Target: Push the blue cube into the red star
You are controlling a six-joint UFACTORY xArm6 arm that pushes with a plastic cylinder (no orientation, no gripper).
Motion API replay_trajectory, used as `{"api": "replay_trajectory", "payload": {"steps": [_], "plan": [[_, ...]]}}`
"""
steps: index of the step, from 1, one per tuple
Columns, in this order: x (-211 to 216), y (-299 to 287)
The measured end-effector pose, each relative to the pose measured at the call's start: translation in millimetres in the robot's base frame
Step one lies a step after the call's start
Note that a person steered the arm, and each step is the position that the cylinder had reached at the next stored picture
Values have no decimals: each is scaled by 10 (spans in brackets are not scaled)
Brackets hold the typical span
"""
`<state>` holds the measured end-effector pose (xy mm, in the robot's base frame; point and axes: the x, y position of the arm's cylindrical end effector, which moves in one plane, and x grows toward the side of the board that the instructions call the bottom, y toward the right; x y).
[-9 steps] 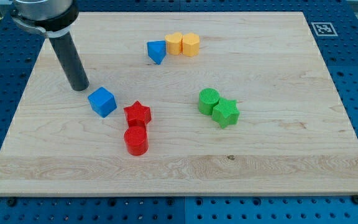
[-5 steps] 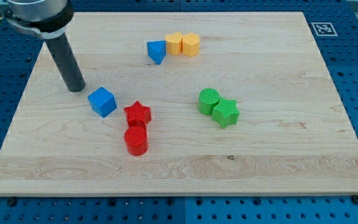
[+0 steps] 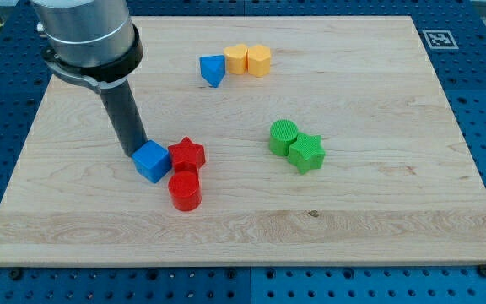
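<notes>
The blue plastic cube (image 3: 152, 160) touches the red plastic star (image 3: 186, 154) — the task looks nearly done. My tip (image 3: 135, 153) presses the cube's left side; there is no pincer, so it holds nothing.

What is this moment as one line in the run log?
tip: at blue cube, its upper-left side | cube: touching red star | red cylinder: below star | push: looks done

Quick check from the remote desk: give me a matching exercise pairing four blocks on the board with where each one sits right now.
Things:
1. blue cube
2. red cylinder
3. green star
4. yellow blocks

Places:
A. near the view's top, beside a blue wedge-like block
B. against my tip, touching the red star
C. just below the red star
D. view's right of the green cylinder

Pairs: 1-B, 2-C, 3-D, 4-A
</notes>
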<state>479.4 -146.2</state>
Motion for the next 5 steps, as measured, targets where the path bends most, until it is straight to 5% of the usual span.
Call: {"api": "replay_trajectory", "payload": {"steps": [3, 5], "plan": [[129, 0], [-223, -6]]}}
